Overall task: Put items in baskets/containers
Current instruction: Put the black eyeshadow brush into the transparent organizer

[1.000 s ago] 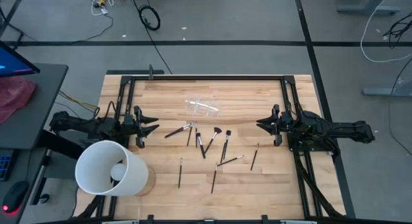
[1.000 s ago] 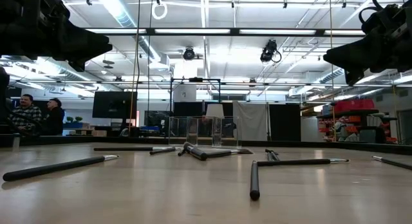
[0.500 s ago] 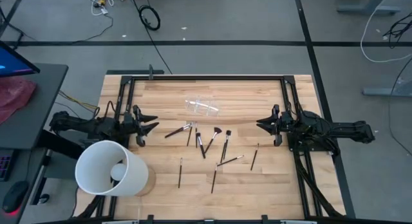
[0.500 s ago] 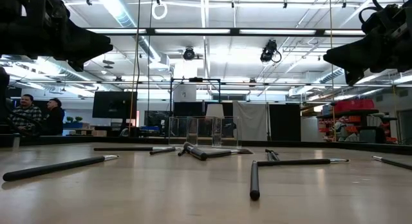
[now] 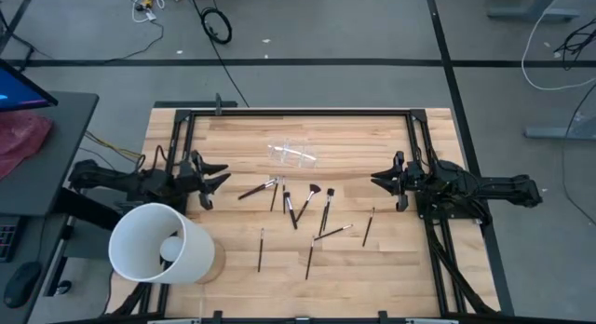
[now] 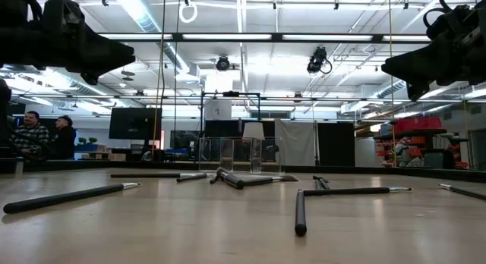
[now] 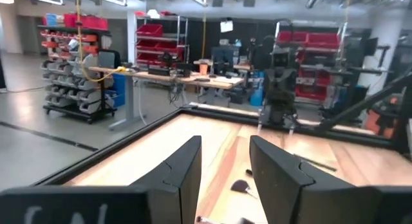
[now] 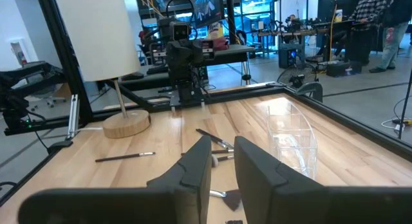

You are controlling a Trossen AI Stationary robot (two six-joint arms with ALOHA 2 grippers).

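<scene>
Several thin dark makeup brushes (image 5: 298, 205) lie flat and scattered on the wooden table's middle; in the low view they (image 6: 300, 211) rest along their handles. The clear plastic holder (image 5: 293, 155) stands beyond them toward the far edge, plainly seen in the right wrist view (image 8: 293, 137). My left gripper (image 5: 216, 182) hovers open at the table's left, above and short of the brushes (image 7: 241, 186). My right gripper (image 5: 375, 181) hovers at the right, its fingers (image 8: 223, 163) a narrow gap apart. Neither touches anything.
A large white cylinder (image 5: 158, 242) on a round wooden base (image 8: 127, 124) stands at the near left corner. Black rails (image 5: 298, 111) frame the table. People stand in the room beyond (image 6: 30, 131). Bare wood lies between the brushes and the near edge.
My left gripper has turned a little about its wrist and edged slightly toward the table's middle. My right arm and the brushes have kept still.
</scene>
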